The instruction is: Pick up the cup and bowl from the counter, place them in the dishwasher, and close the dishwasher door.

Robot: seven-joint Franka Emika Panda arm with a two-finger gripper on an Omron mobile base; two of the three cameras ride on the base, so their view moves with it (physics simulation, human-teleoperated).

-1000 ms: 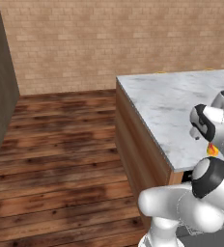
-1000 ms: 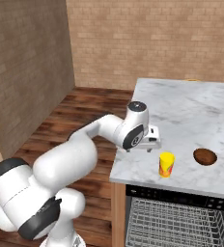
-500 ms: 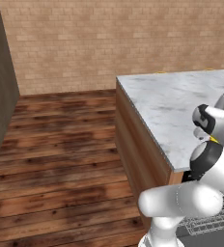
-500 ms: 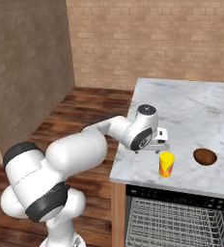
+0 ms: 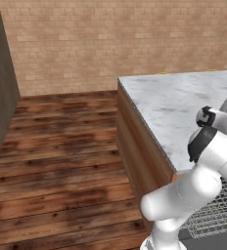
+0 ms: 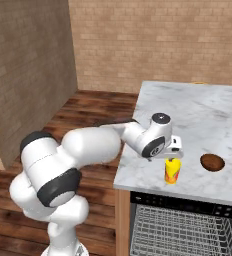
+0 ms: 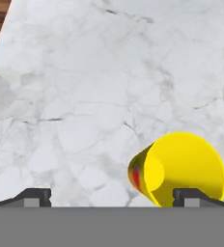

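The cup (image 6: 172, 170) stands upright near the counter's (image 6: 223, 117) front edge in the right base view, bowl (image 6: 212, 162) at its 3 o'clock, apart. Hand view: gripper (image 7: 115, 197) spread wide above the cup (image 7: 181, 168), which sits toward 5 o'clock.

You get even, soft light in all three views, with no single lamp to trace and no glare on the marble table (image 6: 208, 115). Shadows are faint: a pale grey smudge lies on the marble beside the cup (image 7: 181, 169) in the hand view. The renders are coarse and slightly soft, brick and floor planks (image 5: 61, 161) blurring with distance. You see no bending at the edges.
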